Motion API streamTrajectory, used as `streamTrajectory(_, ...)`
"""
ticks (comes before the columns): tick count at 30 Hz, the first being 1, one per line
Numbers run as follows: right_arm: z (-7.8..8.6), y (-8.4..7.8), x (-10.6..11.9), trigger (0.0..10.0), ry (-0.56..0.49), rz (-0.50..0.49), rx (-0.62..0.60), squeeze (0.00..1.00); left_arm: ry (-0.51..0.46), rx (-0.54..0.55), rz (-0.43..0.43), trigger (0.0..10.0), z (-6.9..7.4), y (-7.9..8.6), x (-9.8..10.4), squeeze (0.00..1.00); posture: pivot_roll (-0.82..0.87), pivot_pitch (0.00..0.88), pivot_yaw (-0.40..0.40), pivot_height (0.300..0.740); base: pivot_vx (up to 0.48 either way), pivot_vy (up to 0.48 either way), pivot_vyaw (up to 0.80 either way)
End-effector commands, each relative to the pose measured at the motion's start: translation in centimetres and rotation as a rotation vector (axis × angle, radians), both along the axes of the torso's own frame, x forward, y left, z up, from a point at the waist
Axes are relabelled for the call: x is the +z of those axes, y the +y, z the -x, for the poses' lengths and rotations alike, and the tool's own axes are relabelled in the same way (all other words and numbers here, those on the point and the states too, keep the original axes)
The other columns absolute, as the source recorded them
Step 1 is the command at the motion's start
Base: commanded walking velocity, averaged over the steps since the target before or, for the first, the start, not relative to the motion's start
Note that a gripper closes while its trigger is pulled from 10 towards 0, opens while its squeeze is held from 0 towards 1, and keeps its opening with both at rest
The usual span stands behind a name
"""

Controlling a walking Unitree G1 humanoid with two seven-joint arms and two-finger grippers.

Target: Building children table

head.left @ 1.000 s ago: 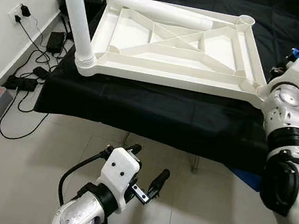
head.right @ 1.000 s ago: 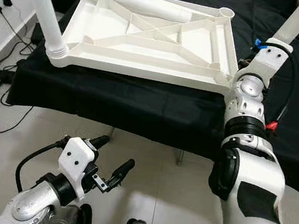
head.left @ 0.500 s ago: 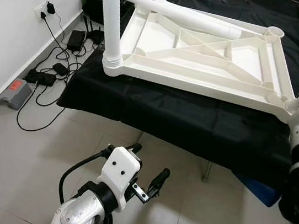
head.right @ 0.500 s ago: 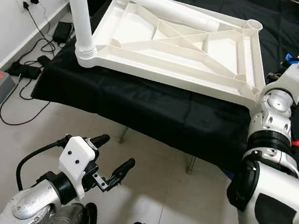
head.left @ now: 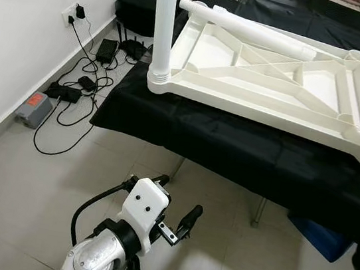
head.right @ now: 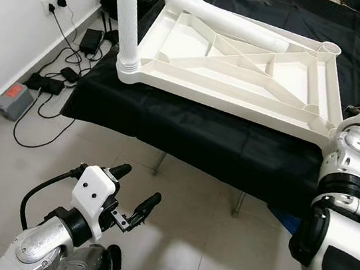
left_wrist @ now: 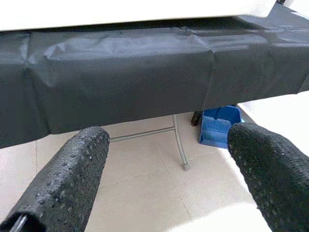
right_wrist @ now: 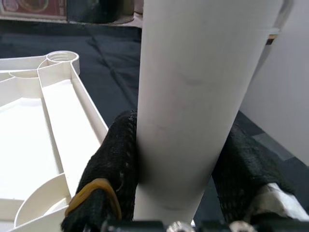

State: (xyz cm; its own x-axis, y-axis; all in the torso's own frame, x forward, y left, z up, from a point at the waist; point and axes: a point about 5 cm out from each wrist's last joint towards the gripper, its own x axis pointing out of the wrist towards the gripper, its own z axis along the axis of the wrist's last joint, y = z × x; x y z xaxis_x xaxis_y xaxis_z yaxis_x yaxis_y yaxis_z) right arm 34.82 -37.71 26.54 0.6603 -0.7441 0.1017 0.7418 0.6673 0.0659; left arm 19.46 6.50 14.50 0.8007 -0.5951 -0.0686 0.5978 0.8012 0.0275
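Observation:
A white plastic tabletop (head.left: 269, 74) lies upside down on a black-draped table (head.left: 231, 149). One white leg (head.left: 162, 32) stands upright in its near left corner. Another leg (head.left: 248, 29) lies loose along the far edge, and the far right corner socket (head.left: 356, 56) is empty. At the near right corner, my right gripper (right_wrist: 178, 159) is shut on a third white leg (right_wrist: 193, 87), with a black finger (right_wrist: 113, 164) on each side of the tube. My left gripper (head.left: 173, 204) is held at about table height over the tiled floor in front of the table, open and holding nothing.
Cables, adapters and a power strip (head.left: 73, 86) lie on the floor by the left wall, beside a grey box (head.left: 34, 104). A black bag (head.left: 141, 2) sits at the far left. A blue bin (left_wrist: 219, 123) and metal table legs (head.left: 260, 210) are under the table.
The head camera has swung left, so the tabletop and my right arm now sit further right in view. The left gripper looks unchanged.

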Motion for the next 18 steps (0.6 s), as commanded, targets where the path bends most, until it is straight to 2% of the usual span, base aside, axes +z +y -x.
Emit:
streamTrajectory(1,2.1,-2.7,2.2,0.0,-0.014,0.091,-0.16,0.0,0.01,-0.009,-0.018,10.0,0.2,-0.1,-0.4,0.0,0.15,0.216,-0.088,0.74,0.0,0.0,0.0)
streamTrajectory(4,2.5,-3.1,3.2,0.0,-0.042,0.102,-0.173,0.0,0.01,-0.005,-0.021,10.0,0.2,0.0,-0.4,0.0,0.15,0.222,-0.083,0.74,0.0,0.0,0.0)
streamTrajectory(12,2.3,-3.0,3.1,0.0,-0.025,0.102,-0.158,0.0,0.01,-0.007,-0.02,10.0,0.2,0.0,-0.4,0.0,0.15,0.224,-0.088,0.74,0.0,0.0,0.0)
streamTrajectory(13,1.7,-2.1,0.2,0.0,0.06,0.086,-0.126,0.0,0.011,-0.008,-0.021,10.0,0.2,0.0,-0.4,0.0,0.15,0.226,-0.089,0.74,0.0,0.0,0.0)
streamTrajectory(14,1.7,-2.1,0.2,0.0,0.06,0.086,-0.126,0.0,0.011,-0.008,-0.021,10.0,0.2,0.0,-0.4,0.0,0.15,0.226,-0.089,0.74,0.0,0.0,0.0)
streamTrajectory(15,1.4,-1.6,-1.0,1.3,0.1,0.077,-0.1,0.0,0.011,-0.007,-0.022,10.0,0.2,0.0,-0.4,0.0,0.15,0.226,-0.089,0.74,0.0,0.0,0.0)
streamTrajectory(16,1.4,-1.6,-1.0,1.3,0.1,0.077,-0.1,0.0,0.011,-0.007,-0.022,10.0,0.2,0.0,-0.4,0.0,0.15,0.226,-0.089,0.74,0.0,0.0,0.0)
streamTrajectory(17,1.2,-1.2,-2.1,0.0,0.129,0.07,-0.082,0.0,0.011,-0.007,-0.021,10.0,0.2,0.0,-0.4,0.0,0.15,0.228,-0.088,0.74,0.0,0.0,0.0)
streamTrajectory(18,1.0,-0.9,-2.8,0.0,0.147,0.056,-0.066,0.0,0.012,-0.007,-0.021,10.0,0.2,0.0,-0.4,0.0,0.15,0.229,-0.084,0.74,0.0,0.0,0.0)
